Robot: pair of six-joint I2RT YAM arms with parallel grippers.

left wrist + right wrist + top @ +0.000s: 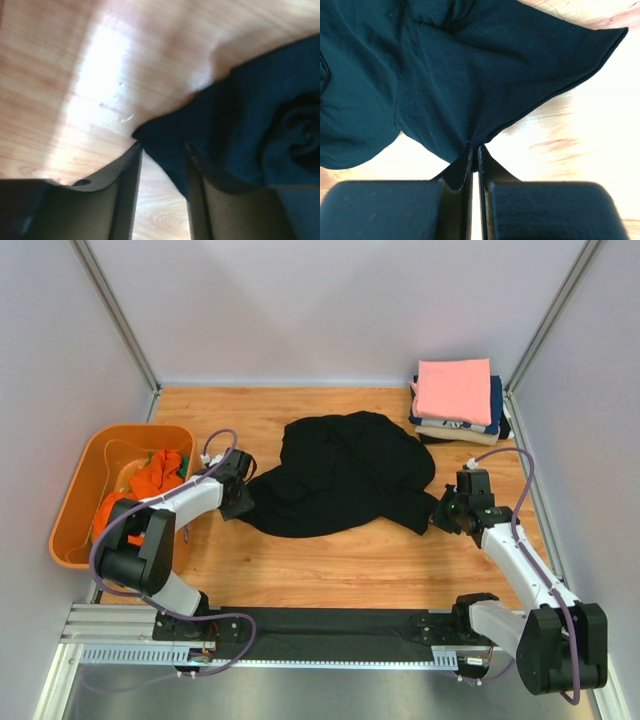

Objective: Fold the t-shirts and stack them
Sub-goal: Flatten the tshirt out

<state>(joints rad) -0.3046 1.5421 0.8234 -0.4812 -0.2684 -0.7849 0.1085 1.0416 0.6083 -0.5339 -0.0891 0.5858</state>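
Observation:
A black t-shirt point(340, 475) lies crumpled in the middle of the wooden table. My left gripper point(238, 498) is at its left edge. In the left wrist view its jaws point(162, 150) stand apart, with a corner of the black cloth point(250, 125) between the tips and bare wood showing in the gap. My right gripper point(440, 512) is at the shirt's right edge, shut on a pinch of the cloth point(470, 75) between its fingertips point(475, 147). A folded stack point(455, 400) with a pink shirt on top sits at the back right.
An orange tub point(85, 465) stands at the left edge, just behind my left arm, with an orange shirt point(150, 480) bunched inside. White walls enclose the table on three sides. The arms' black base rail point(330, 625) runs along the near edge.

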